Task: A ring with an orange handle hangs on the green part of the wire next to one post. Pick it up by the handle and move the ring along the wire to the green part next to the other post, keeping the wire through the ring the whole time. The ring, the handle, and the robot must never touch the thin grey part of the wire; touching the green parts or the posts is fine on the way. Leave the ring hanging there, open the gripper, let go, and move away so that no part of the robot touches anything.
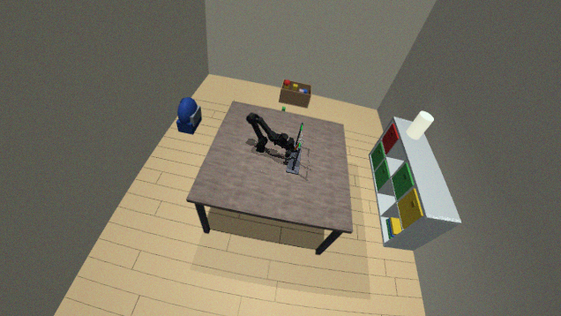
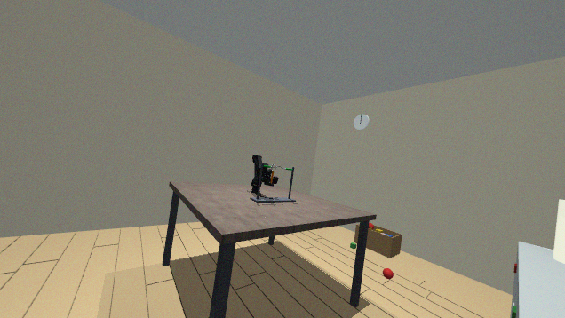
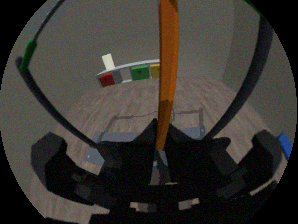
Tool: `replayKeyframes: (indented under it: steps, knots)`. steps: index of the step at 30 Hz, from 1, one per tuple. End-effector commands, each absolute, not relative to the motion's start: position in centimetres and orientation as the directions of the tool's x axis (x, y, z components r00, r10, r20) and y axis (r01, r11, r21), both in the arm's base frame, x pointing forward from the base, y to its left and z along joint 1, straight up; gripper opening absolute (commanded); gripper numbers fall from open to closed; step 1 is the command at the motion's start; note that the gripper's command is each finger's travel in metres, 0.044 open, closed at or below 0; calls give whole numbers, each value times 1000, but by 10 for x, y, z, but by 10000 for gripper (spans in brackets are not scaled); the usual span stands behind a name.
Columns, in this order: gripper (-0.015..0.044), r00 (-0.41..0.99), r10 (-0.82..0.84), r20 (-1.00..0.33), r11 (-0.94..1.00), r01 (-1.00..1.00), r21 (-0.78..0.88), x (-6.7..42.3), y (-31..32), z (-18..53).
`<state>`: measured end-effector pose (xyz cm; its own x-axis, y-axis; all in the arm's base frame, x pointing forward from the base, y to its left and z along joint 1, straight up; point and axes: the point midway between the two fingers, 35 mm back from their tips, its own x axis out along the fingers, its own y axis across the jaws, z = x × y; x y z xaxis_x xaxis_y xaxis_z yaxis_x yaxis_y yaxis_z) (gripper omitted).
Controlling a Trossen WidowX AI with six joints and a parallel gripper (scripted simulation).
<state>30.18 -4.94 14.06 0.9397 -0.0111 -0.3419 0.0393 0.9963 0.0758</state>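
Observation:
My gripper is shut on the orange handle, which stands upright from the fingers. The wire stand rests on the table, right of the arm's base. In the exterior view the handle is near the left post, and the thin grey wire runs on to the green part at the right post. Whether the ring touches the wire cannot be told.
On the floor beyond the table stand a brown toy box, a small green cube and a red ball. A blue object is at the left, and a white shelf unit at the right.

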Motion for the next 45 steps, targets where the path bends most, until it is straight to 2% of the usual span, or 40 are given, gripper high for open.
replayKeyframes:
  steps: [1, 19, 26, 37, 45]
  knots:
    - [-150, 917, -17, -399, 992, 66, 110, 293, -40, 148]
    - [-150, 761, 67, -645, 921, 201, 333, 261, 13, 175]
    - [-150, 736, 91, -671, 903, 223, 367, 259, 25, 184]
    - [-150, 735, 69, -674, 947, 164, 276, 259, 20, 184]
    - [-150, 737, 33, -675, 991, 63, 117, 258, 3, 181]
